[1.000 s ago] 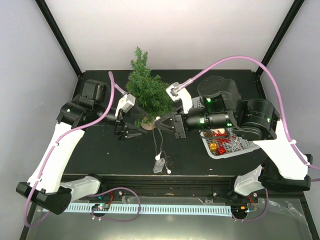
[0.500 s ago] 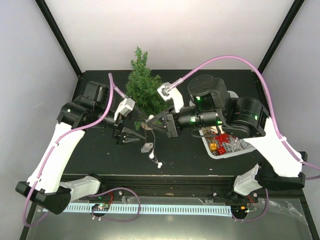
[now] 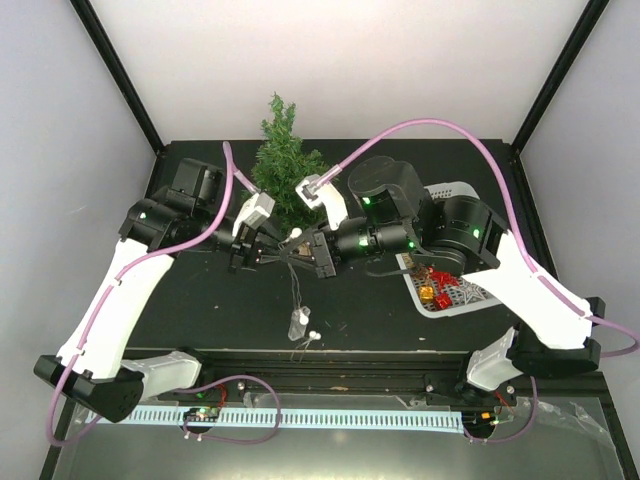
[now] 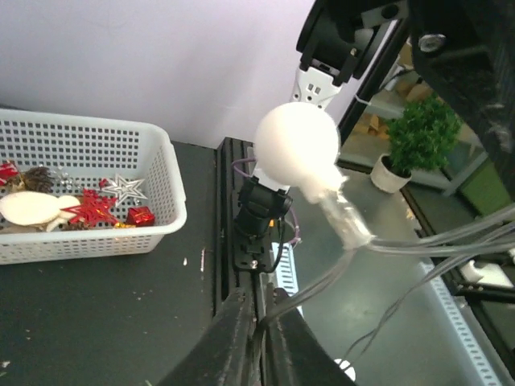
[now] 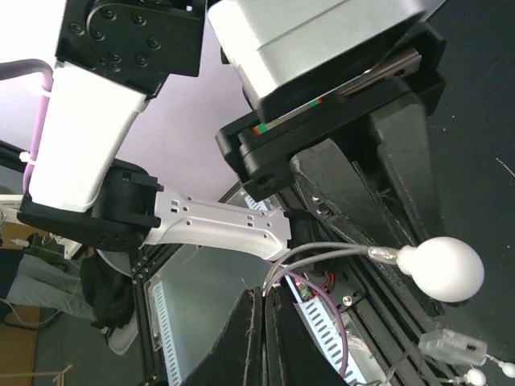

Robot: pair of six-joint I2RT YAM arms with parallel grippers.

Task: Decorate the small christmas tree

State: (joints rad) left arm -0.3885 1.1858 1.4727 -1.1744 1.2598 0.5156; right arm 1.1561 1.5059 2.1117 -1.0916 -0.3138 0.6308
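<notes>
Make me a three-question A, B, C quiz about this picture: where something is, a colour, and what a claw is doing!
1. Where is the white basket?
A. left of the small christmas tree
B. on top of it
C. right of it

2. What colour is the round bulb?
A. white
B. blue
C. green

3. The left gripper is:
A. open wide
B. pinching the light string
C. holding a star

Answers: C, the top view shows it there; A, it looks white; B, its fingers are shut on the wire.
</notes>
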